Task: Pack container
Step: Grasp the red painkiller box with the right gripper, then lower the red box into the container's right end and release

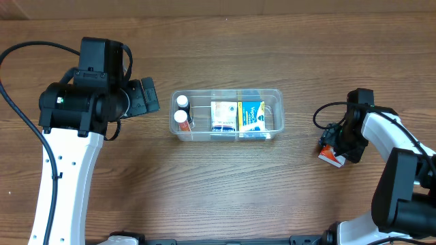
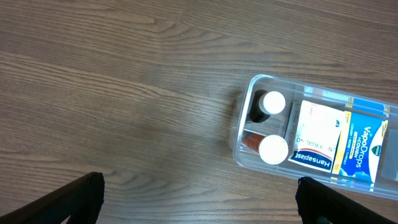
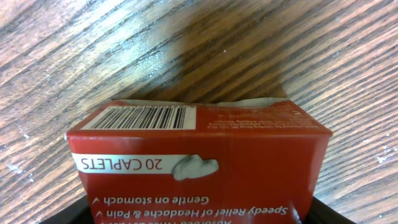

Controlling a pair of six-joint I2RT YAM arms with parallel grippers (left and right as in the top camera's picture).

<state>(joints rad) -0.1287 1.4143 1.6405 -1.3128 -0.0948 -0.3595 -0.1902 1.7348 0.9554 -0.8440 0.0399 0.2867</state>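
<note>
The clear plastic container (image 1: 225, 91) sits mid-table. It holds two white-capped bottles (image 1: 181, 109), a white and blue Hansaplast box (image 1: 223, 116) and a yellow and blue VapoDrops box (image 1: 251, 117). My left gripper (image 1: 151, 101) is open and empty, just left of the container; in the left wrist view its fingers (image 2: 199, 199) are spread wide over bare table, with the container (image 2: 239, 134) at the right. My right gripper (image 1: 335, 144) is at the right side, closing on a red caplets box (image 1: 332, 156). In the right wrist view the box (image 3: 199, 143) fills the gap between the fingers (image 3: 199, 214).
The wooden table (image 1: 225, 190) surrounds the container. A black cable (image 1: 323, 112) loops by the right wrist, and another cable (image 1: 20, 102) hangs at the far left.
</note>
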